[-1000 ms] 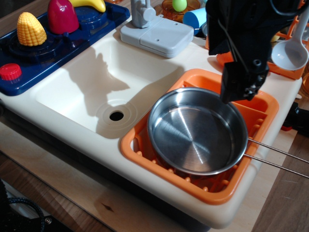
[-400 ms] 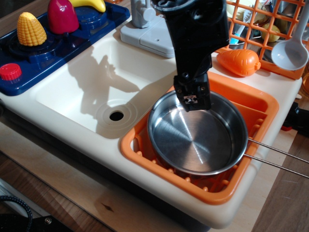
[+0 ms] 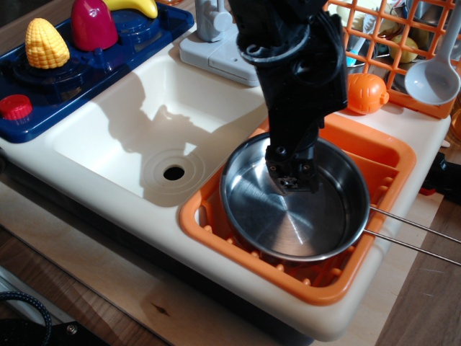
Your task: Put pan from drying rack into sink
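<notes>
The shiny steel pan (image 3: 288, 216) lies flat in the orange drying rack (image 3: 216, 227) at the right. Its thin wire-loop handle (image 3: 414, 231) sticks out to the right over the rack's rim. My black gripper (image 3: 292, 179) hangs from above with its tips down inside the pan, near the pan's far middle, just over or on the bottom. The fingers show as one dark block, so their gap is hidden. The cream-white sink (image 3: 108, 137) with its round drain hole (image 3: 173, 172) lies to the left of the rack and holds nothing.
A grey faucet block (image 3: 223, 43) stands behind the sink. A blue stove (image 3: 43, 86) at the left carries a corn cob (image 3: 45, 42), a red piece and a red knob. An orange toy (image 3: 367, 92), an upright orange wire rack (image 3: 389, 29) and a grey ladle (image 3: 432, 79) are behind the drying rack.
My arm swung from the right rear to over the pan, and the gripper came down into it. The pan has not moved.
</notes>
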`<state>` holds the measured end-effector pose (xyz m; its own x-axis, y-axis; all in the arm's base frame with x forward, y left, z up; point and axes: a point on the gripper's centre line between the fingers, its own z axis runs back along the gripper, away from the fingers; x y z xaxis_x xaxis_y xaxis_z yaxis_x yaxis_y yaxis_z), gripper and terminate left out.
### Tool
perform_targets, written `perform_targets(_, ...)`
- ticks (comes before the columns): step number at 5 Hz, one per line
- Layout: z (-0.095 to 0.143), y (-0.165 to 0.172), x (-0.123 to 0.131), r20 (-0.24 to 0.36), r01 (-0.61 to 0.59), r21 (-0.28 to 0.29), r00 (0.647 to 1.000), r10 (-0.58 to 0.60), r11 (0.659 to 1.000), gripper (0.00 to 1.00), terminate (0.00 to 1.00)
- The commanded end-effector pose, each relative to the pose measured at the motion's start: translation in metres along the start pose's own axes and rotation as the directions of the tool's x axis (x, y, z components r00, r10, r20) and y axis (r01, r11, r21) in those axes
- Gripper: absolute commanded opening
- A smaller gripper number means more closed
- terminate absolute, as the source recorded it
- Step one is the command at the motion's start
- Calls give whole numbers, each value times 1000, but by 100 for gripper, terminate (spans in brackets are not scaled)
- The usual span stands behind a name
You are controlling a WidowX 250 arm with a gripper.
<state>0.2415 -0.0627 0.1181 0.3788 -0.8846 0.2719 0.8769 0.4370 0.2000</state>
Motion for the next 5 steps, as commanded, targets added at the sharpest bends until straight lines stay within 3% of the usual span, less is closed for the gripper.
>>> perform_targets(1, -1, 6, 0, -9, 26, 12, 1000, -26, 1000, 100, 0)
perform_targets(2, 1, 7, 1, -26, 29, 3, 999, -29, 1000, 0, 0)
perform_targets(5, 13, 9, -3, -36, 24, -25, 999, -25, 999, 0, 0)
